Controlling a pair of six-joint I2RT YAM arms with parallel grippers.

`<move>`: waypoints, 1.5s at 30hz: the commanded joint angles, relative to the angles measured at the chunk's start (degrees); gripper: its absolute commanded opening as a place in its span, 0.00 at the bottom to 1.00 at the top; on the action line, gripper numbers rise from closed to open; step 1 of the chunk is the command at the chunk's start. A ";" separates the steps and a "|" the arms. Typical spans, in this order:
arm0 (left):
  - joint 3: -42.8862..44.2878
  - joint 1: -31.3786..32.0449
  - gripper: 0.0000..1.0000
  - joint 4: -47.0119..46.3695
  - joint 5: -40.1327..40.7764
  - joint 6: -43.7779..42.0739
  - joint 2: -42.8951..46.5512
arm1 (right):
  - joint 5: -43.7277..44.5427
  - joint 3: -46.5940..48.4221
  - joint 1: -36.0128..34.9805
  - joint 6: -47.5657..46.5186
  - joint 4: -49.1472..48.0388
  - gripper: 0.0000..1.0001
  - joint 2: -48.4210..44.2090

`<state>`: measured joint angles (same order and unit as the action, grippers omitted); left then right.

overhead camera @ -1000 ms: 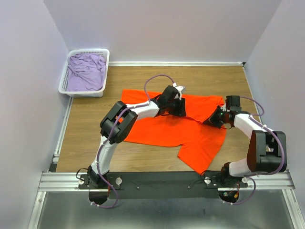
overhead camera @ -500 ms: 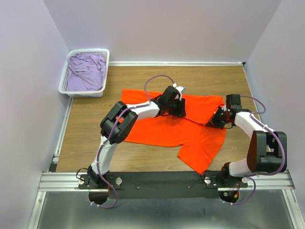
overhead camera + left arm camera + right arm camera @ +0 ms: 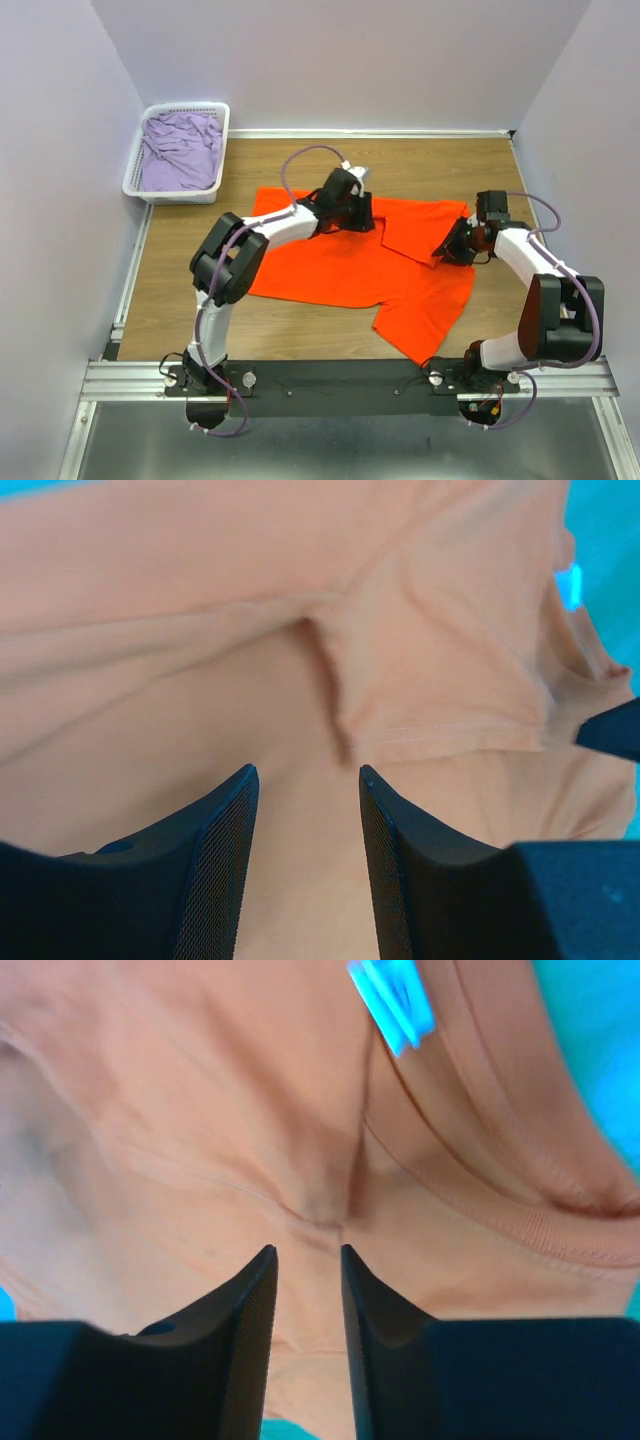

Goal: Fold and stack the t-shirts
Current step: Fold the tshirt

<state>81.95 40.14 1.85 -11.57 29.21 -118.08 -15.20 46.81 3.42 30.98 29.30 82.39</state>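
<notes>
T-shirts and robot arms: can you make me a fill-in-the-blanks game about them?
1. The t-shirt spread on the wooden table is bright ____.
2. The lilac t-shirt lies crumpled in the white ____.
3. The left gripper has its jaws ____, gripping nothing.
Missing words: orange; basket; open.

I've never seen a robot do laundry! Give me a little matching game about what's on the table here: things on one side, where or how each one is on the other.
Things:
1. orange t-shirt
2. lilac t-shirt
3. basket
4. right gripper

Place or state:
A. far left corner of the table
B. jaws apart, nothing between them
C. lying mostly flat on the wood, between the two arms
D. crumpled inside the basket

Pairs: 1-C, 2-D, 3-A, 4-B
</notes>
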 commanded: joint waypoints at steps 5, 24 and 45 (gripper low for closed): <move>-6.80 -16.02 0.54 4.21 9.19 -3.72 9.79 | 4.65 10.66 4.65 -1.01 0.32 0.49 3.21; -17.09 -32.67 0.57 5.80 13.07 -1.97 15.08 | -5.01 17.79 13.01 3.65 -15.94 0.52 19.73; -14.37 -32.67 0.42 5.45 8.06 -0.38 9.63 | -4.49 18.94 12.93 2.68 -18.14 0.51 24.92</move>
<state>66.24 7.86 7.84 -1.93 28.34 -107.22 -19.79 64.07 16.40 34.04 12.82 105.97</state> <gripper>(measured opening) 0.426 0.517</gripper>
